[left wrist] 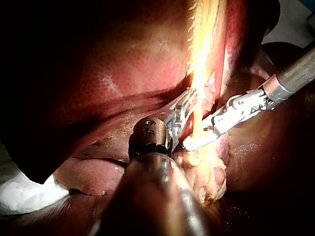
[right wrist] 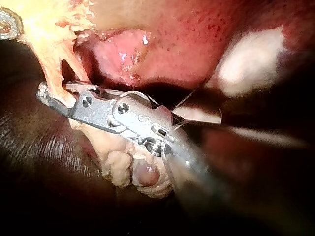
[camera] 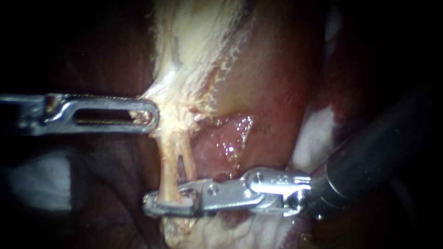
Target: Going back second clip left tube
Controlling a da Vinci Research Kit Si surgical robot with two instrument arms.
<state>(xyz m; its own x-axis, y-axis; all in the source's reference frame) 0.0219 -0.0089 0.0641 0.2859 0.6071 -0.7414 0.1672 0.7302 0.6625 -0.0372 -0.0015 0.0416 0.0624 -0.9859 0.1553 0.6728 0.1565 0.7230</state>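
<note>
Left tube (camera: 168, 170) between right instrument (camera: 170, 201) level jaws; left instrument (camera: 150, 115) grips tissue (camera: 184, 69).

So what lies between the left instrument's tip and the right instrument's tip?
The left tube and a thinner tube beside it, stretched from the left instrument to the right instrument. The endoscope view shows it best.

Left instrument (camera: 150, 115) reaches in from the left, its pincer clamped on the stretched tissue (camera: 184, 83) at centre. From there two tubes drop side by side: left tube (camera: 169, 166), right tube (camera: 188, 159). Below, right instrument (camera: 161, 199) lies across from the lower right, and the left tube's lower end stands inside its parted pincer. Liver (camera: 277, 92) sits right of the tubes.
</note>
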